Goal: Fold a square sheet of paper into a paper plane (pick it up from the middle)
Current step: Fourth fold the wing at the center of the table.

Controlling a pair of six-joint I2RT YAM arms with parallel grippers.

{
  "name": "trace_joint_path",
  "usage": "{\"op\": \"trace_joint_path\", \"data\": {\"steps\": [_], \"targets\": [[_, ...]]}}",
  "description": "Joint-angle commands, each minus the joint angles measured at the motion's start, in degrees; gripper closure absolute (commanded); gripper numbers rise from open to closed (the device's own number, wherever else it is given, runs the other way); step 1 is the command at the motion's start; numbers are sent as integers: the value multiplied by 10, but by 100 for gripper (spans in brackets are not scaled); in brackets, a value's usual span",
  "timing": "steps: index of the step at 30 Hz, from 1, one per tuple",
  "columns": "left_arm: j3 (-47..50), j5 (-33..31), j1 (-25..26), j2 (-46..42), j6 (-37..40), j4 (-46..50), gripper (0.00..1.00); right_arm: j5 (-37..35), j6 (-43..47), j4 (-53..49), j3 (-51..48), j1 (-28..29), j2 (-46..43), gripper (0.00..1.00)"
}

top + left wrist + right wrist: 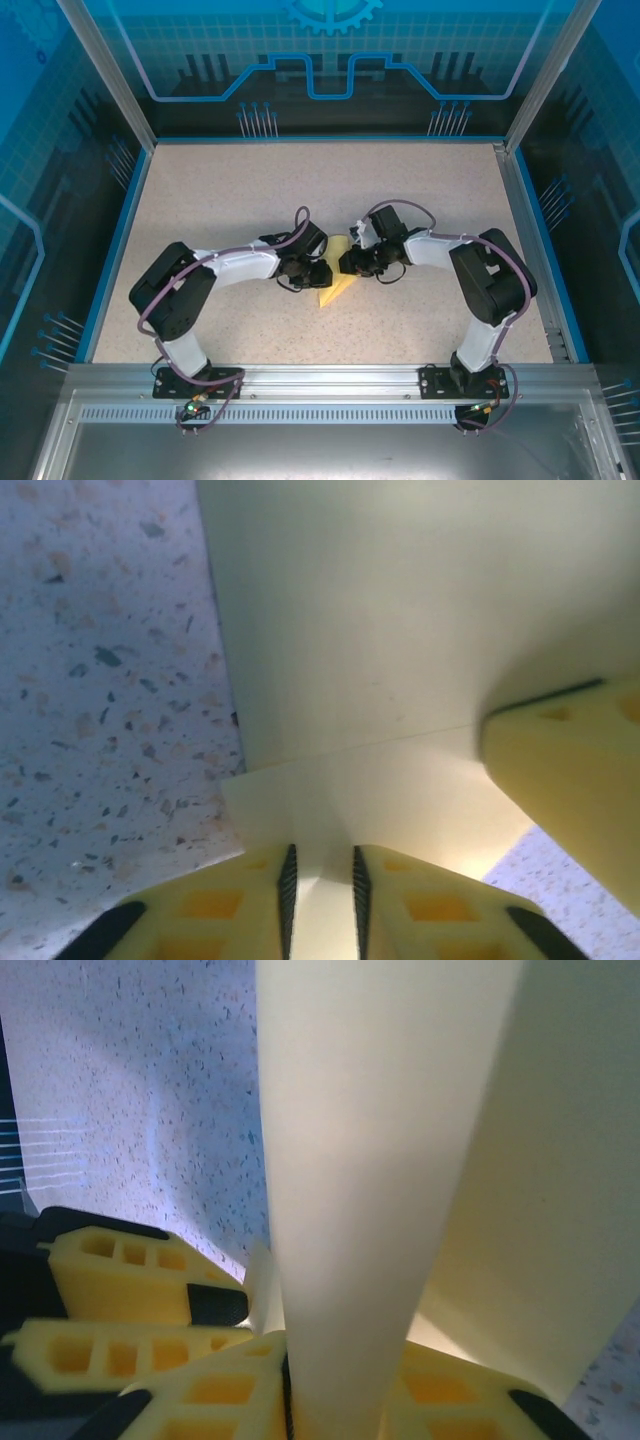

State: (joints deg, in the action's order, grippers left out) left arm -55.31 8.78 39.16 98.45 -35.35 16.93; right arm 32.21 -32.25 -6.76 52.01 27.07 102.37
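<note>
Top external, entry one: pale-yellow folded square sheet of paper (337, 288), at the middle of the speckled beige tabletop (250, 190), with open surface running out from every paper edge. I log the left gripper (320, 880) and right gripper (335, 1392) each partly open at the paper.

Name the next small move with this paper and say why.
Probably hold with the right gripper and slide the left gripper along the fold to sharpen it: both have their fingers partly open at the paper, whose fold looks soft and rounded.
</note>
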Motion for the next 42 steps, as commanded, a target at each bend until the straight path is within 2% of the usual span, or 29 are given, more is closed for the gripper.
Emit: {"op": "trace_joint_path", "data": {"steps": [1,7,13,20,36,42], "targets": [[31,1,-1,-58,21,-27,67,14,-13,2,11,9,12,80],[56,-42,36,-107,53,-11,57,20,-41,7,11,8,4,83],[36,-121,102,-99,69,24,51,17,-53,-1,5,9,-9,74],[2,-202,142,-48,64,54,47,10,-34,-33,-2,-4,-38,69],[-81,-376,207,45,41,143,47,28,-33,-44,11,-9,-40,82],[-80,-395,216,52,23,151,50,31,-35,-46,16,-11,-36,84]]}}
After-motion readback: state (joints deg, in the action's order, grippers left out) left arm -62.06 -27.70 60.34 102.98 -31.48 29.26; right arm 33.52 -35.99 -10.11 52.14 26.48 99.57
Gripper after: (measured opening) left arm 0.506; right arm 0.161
